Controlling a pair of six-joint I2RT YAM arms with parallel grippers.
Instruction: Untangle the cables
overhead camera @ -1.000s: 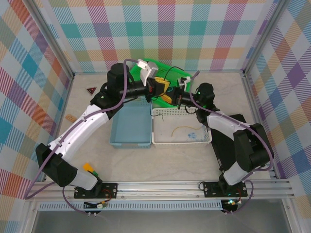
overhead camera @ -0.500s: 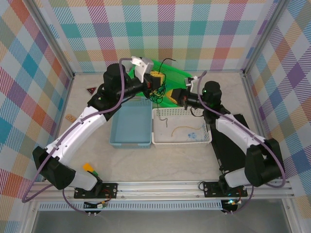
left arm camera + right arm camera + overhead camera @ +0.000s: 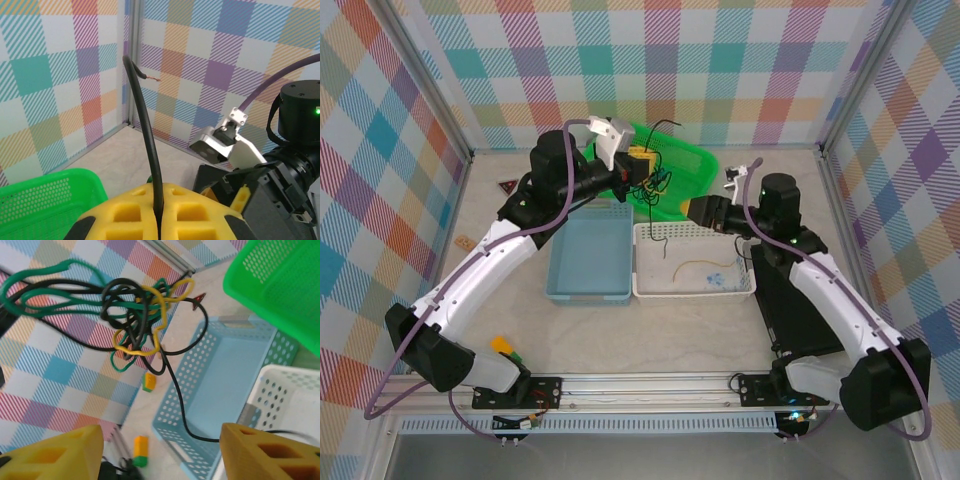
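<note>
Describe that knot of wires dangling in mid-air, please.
The knot of wires is a loose tangle of thin black, green and yellow strands hanging in the air. The left jaws are shut on one black strand, whose frayed tip pokes upward. Another black strand trails down toward the white basket.

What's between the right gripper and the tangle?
Top view: green basket and white basket's far wall below. Right wrist view: a black strand trails from the tangle toward the right gripper.

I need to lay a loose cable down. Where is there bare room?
The blue basket is empty, and bare table runs along the front of the baskets. Crowded: by the green basket, where the left gripper holds the cable tangle.
</note>
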